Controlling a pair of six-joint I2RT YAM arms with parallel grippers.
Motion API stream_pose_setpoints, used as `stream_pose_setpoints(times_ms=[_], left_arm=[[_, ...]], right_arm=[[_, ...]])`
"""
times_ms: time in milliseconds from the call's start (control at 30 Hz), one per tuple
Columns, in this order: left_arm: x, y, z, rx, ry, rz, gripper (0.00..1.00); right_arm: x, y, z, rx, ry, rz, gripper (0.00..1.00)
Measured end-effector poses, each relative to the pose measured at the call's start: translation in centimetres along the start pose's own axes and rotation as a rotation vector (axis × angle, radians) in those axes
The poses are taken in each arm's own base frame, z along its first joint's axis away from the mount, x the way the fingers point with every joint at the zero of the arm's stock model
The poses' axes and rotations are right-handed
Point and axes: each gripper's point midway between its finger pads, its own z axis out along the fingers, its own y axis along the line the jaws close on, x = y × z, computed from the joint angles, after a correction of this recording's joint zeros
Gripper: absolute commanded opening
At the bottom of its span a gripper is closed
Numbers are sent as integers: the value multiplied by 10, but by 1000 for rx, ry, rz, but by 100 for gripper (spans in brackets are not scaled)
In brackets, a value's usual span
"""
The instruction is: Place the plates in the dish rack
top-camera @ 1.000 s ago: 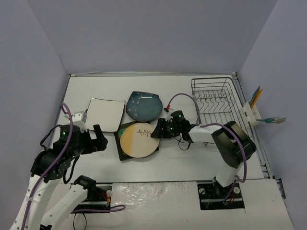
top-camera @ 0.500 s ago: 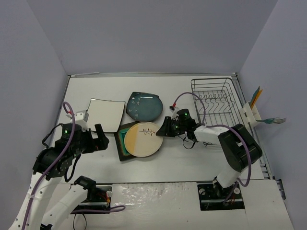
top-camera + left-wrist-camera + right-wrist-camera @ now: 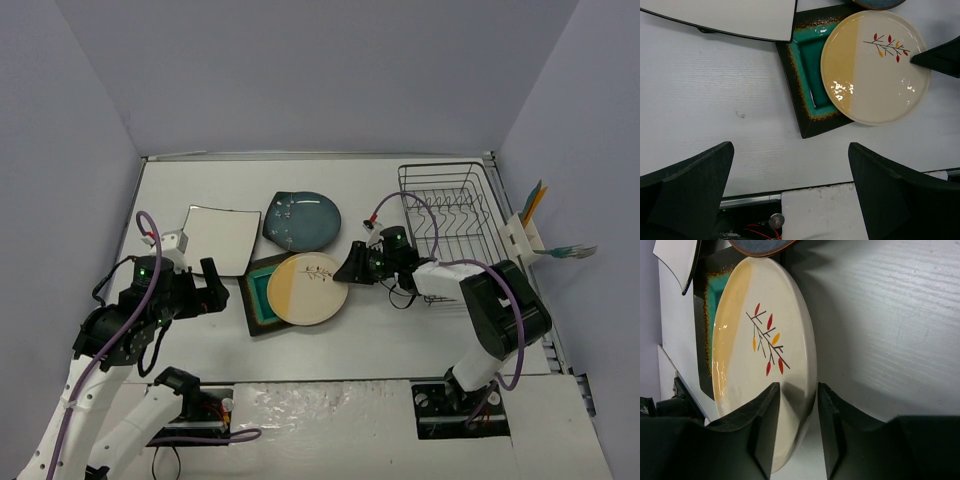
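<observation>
My right gripper (image 3: pixel 350 272) is partly open around the right rim of the round cream-and-yellow plate (image 3: pixel 307 289), one finger on its face and one under it (image 3: pixel 797 410). That plate (image 3: pixel 755 340) lies partly over the black square plate with the teal centre (image 3: pixel 258 295). The teal-blue plate (image 3: pixel 301 221) and the white square plate (image 3: pixel 220 239) lie behind them. The black wire dish rack (image 3: pixel 447 210) stands at the right with no plates in it. My left gripper (image 3: pixel 212 288) is open and holds nothing, hovering left of the stack (image 3: pixel 790 200).
A white utensil holder (image 3: pixel 525 235) with a few utensils hangs on the rack's right side. A purple cable loops over the rack's left edge (image 3: pixel 400 205). Grey walls close in the table on three sides.
</observation>
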Motion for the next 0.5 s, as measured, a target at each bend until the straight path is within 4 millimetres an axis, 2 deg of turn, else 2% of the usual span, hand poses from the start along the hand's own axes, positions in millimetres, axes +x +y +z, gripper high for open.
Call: stream_pose_setpoints(times_ms=[167, 500], left_arm=[[0, 0, 0, 0, 0, 0, 97], [0, 0, -2, 4, -8, -4, 97]], right_arm=[[2, 0, 0, -12, 2, -20, 52], [9, 0, 9, -63, 30, -22, 60]])
